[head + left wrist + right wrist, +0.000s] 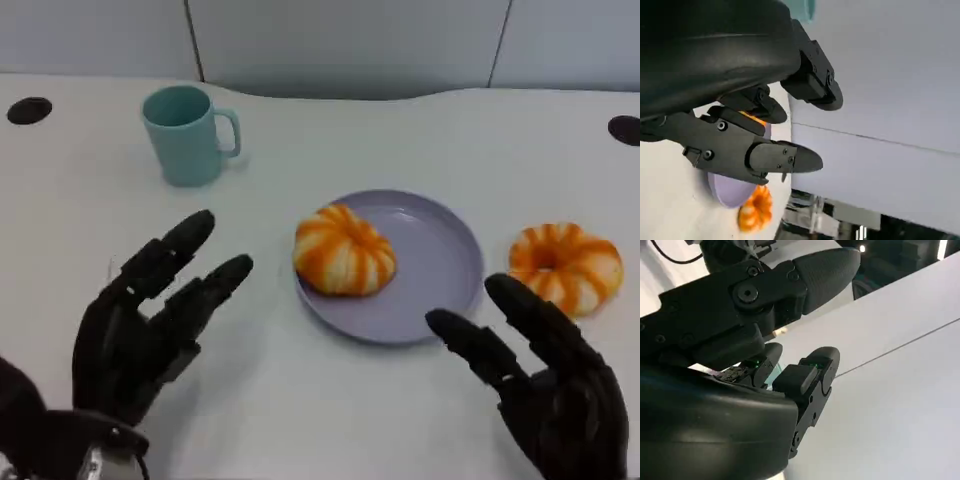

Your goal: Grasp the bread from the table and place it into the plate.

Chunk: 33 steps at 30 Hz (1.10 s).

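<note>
An orange-and-white ring-shaped bread point(343, 251) lies on the left part of the lilac plate point(440, 262) at the table's middle. A second bread of the same kind point(565, 265) sits on the table just right of the plate. My left hand point(150, 320) hovers left of the plate, fingers spread, holding nothing. My right hand point(540, 375) is in front of the plate's right edge, fingers apart and empty. The left wrist view shows my left hand point(740, 120) with the plate point(727, 192) and a bread point(754, 210) beyond its fingers. My right hand point(755, 340) fills the right wrist view.
A teal mug point(187, 133) stands at the back left, handle to the right. Dark round holes sit in the table at the far left point(29, 110) and far right point(625, 129). A grey wall panel runs behind the table.
</note>
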Tool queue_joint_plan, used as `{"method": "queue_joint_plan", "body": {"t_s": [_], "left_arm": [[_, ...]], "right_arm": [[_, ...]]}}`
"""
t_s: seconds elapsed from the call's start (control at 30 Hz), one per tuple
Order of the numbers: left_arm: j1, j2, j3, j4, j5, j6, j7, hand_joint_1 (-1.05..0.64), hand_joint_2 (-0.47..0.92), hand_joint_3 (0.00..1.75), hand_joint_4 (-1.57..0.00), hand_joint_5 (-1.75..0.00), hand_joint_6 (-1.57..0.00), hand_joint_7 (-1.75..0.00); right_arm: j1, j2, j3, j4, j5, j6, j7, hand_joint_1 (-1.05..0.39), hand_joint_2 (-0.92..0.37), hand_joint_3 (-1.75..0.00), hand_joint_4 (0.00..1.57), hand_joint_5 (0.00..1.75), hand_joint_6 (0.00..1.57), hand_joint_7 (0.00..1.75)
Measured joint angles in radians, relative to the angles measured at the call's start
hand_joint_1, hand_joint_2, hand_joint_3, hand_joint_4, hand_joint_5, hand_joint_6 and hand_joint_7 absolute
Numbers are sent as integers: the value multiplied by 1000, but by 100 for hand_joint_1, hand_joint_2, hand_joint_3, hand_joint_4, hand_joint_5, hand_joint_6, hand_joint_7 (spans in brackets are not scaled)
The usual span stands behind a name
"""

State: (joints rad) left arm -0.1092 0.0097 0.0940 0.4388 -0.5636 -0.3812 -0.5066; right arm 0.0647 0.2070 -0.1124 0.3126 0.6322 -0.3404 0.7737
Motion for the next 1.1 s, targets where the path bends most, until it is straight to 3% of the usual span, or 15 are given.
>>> {"method": "queue_joint_plan", "body": {"t_s": [0.23,0.57,1.1], "left_arm": [[54,-23,45,-64,-5,89,0,-46,92,35,-71,-2,-62,-2],[66,-45,98,-83,-5,116,-6,-39,92,37,-74,-3,-66,-3],[111,-98,95,-124,15,134,-14,-37,92,36,-76,-4,-66,-2]], "right_arm": [[8,-1,3,-4,2,0,6,-60,-92,-7,65,30,74,1],[27,-2,1,-28,1,2,-1,-61,-92,-8,66,31,75,1],[65,-27,-33,-94,25,58,-1,-58,-92,-7,64,32,74,0]]}}
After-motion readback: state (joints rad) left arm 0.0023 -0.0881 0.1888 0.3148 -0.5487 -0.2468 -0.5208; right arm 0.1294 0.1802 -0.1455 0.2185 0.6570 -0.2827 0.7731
